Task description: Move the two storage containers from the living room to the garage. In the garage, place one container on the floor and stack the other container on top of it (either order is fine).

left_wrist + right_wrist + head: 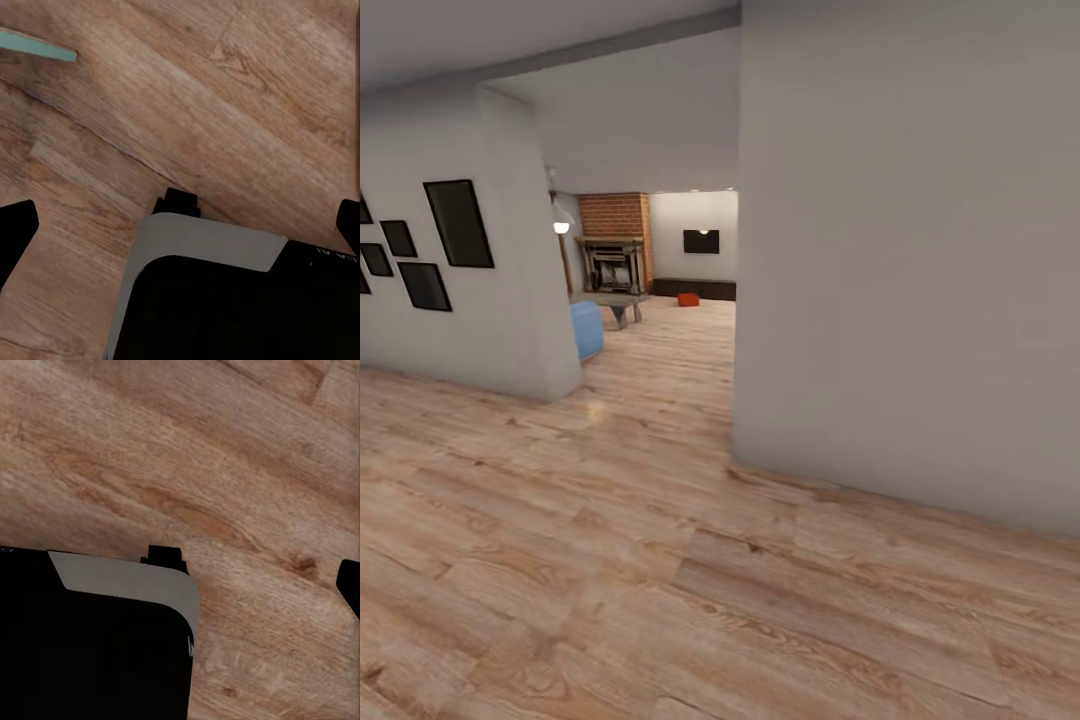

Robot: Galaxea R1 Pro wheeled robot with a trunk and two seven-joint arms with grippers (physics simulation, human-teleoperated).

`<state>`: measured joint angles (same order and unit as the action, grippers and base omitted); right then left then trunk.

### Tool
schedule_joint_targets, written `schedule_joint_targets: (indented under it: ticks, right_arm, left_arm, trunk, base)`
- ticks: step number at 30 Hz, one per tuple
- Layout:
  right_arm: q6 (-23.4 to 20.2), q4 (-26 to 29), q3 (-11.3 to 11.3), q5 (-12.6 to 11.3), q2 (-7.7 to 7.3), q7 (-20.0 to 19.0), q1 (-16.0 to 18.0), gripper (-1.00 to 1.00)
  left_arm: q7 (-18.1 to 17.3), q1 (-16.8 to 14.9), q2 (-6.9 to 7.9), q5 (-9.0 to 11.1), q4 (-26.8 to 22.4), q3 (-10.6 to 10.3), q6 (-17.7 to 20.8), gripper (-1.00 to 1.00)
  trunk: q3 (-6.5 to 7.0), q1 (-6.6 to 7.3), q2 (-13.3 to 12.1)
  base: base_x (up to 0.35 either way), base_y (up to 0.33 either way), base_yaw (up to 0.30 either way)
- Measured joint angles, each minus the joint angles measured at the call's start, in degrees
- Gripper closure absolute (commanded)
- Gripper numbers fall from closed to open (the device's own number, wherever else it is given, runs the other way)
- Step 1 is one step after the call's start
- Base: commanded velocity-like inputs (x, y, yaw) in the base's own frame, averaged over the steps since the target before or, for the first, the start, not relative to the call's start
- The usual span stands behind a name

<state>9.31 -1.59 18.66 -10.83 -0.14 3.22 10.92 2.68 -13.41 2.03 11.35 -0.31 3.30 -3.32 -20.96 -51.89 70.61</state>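
One orange-red storage container (688,299) sits small and far off on the living room's light wood floor (660,350), seen through the opening ahead. The garage is out of view. In the left wrist view my left gripper (182,223) hangs open over the planks, its dark fingertips (16,225) at the picture's two sides and nothing between them. My right gripper (180,585) is also spread wide over wood floor, with one fingertip (349,585) at the edge and nothing held.
A grey wall (910,260) juts in on the right and another wall (460,260) with black picture frames stands on the left, leaving a passage between. Beyond are a blue sofa end (587,328), a low table (615,300), a brick fireplace (614,255) and a wall screen (701,241).
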Motion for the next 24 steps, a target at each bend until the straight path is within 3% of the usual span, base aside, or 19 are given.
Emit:
schedule_joint_targets:
  ticks: [24]
  right_arm:
    - [-0.06,0.0,-0.08,0.04,0.2,0.0,0.0,-1.0]
  left_arm:
    - [0.05,0.0,-0.01,0.33,0.0,0.03,-0.02,-1.0]
  trunk:
    - [0.0,0.0,0.0]
  base:
    - [0.322,0.0,0.0]
